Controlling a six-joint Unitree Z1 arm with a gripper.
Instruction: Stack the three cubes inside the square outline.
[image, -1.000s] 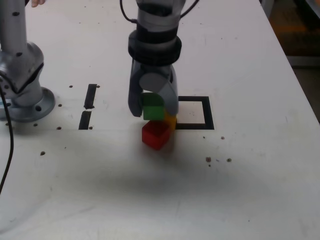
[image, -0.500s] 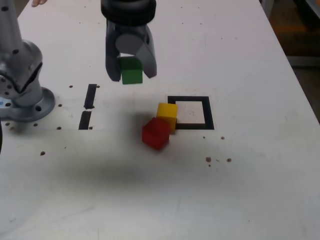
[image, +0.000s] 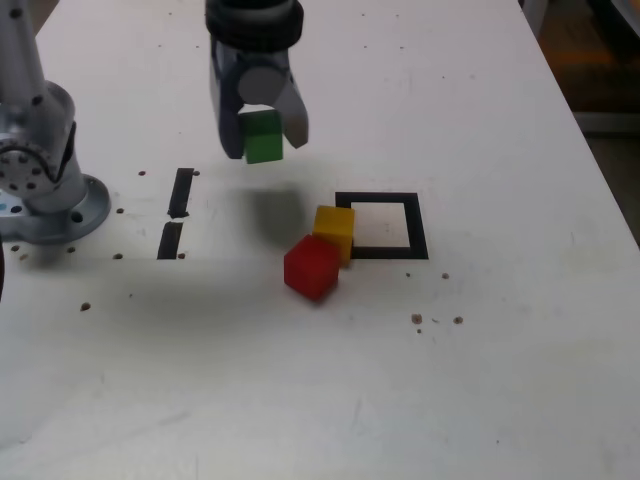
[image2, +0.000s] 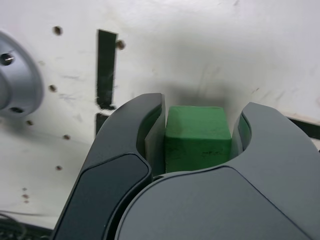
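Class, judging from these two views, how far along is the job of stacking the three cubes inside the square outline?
Done: nothing is stacked. The thick black square outline has a bare white centre.

In hand: the end effector is shut on the small green cube, held clear above the white table.

Left: the yellow cube overlaps the outline's border on the exterior view's left, and the red cube lies outside. All three still need stacking.

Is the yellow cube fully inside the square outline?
No, the yellow cube sits on the square outline's border, overlapping its corner.
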